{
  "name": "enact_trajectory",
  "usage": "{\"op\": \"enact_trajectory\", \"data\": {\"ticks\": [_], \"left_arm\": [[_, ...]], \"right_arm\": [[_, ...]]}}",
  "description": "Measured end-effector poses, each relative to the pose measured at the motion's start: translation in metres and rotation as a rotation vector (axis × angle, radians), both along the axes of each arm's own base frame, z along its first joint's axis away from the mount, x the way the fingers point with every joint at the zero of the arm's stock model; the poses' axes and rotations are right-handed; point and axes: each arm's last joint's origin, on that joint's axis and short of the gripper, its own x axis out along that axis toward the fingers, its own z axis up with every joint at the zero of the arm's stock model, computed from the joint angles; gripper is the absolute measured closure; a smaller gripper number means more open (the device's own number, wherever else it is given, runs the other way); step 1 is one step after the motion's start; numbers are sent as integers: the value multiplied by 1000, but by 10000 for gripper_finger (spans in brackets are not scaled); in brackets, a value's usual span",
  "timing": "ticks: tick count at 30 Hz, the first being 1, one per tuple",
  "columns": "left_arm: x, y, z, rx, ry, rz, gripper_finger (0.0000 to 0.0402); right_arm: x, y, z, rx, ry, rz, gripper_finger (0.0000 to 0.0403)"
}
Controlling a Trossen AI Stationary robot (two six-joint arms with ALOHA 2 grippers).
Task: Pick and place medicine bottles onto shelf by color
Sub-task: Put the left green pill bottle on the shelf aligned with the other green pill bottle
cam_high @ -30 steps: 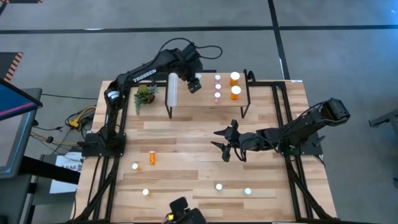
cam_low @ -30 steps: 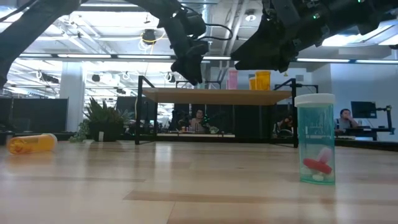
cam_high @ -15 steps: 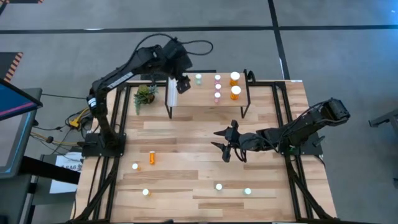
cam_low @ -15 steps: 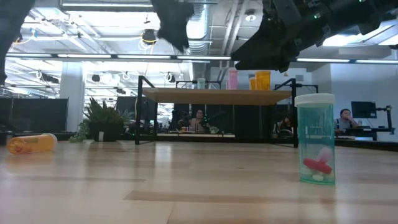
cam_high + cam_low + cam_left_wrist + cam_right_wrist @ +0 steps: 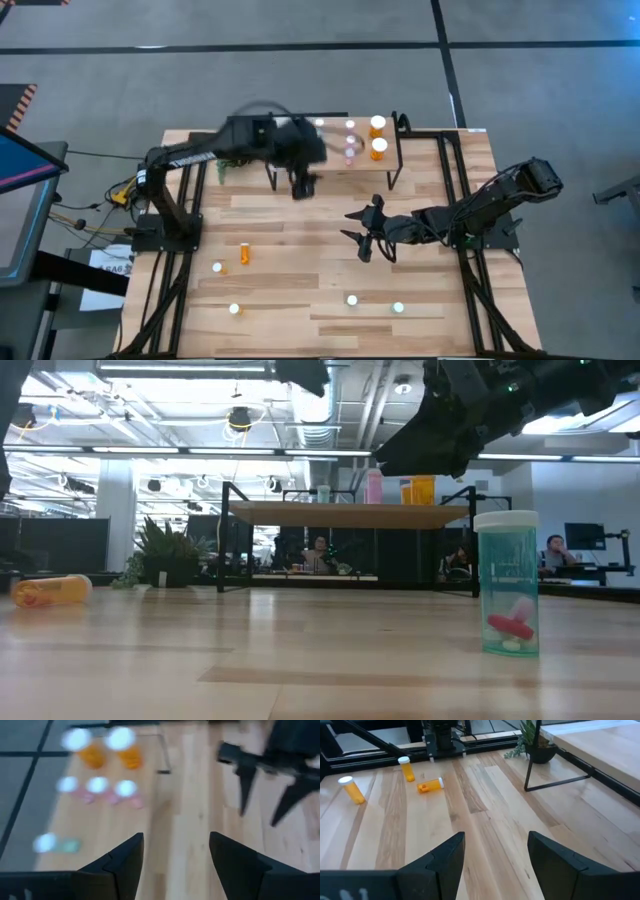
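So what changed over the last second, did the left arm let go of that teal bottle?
Yes. A second ago the left claw was over the shelf at the spot where the teal bottle now stands by itself; it then lifted clear and has swung back over the table in front of the shelf, open and empty. The right claw, the pink and orange bottles on the shelf and those on the table stayed put.

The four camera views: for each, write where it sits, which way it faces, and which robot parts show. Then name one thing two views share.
High view: above, facing straight down; both arms, shelf.
Low view: at tabletop height, facing level across to the shelf; arms overhead, teal bottle near.
Left wrist view: on the left arm, facing down at the shelf; left gripper open, empty.
Right wrist view: on the right arm, facing across the table; right gripper open, empty.
Shared: the lying orange bottle, also in the high view.
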Motion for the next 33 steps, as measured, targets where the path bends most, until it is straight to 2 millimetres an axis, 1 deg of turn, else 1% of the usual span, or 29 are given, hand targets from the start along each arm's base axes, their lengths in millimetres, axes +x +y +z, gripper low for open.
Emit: {"op": "enact_trajectory", "data": {"ticks": [7,10,12,14,19,22,24,27,30,33], "left_arm": [[12,-35,-43,-29,87,-35,189],[18,-53,-61,-18,86,-80,189],[19,-63,-69,2,78,-95,189],[18,-68,-70,23,38,-97,189],[6,-67,-72,35,-63,-94,189],[-4,-61,-86,3,-131,-110,189],[-13,-58,-103,-34,-156,-112,189],[-23,-58,-117,-73,-255,-123,189],[-27,-59,-126,-86,-382,-155,189],[-27,-60,-134,-77,-499,-205,189]], "right_arm": [[-1,0,-3,1,27,-3,163],[-1,0,-3,-1,33,-3,163],[-1,0,-4,-2,37,-3,163],[-1,-1,-4,-3,39,-5,163],[-2,-1,-4,-4,42,-6,163],[-1,-1,-4,-2,38,-6,163],[-1,-1,-3,-1,32,-5,163],[-3,-1,-1,1,39,23,163],[-7,1,6,19,25,62,163],[-12,8,11,24,19,101,163]]}}
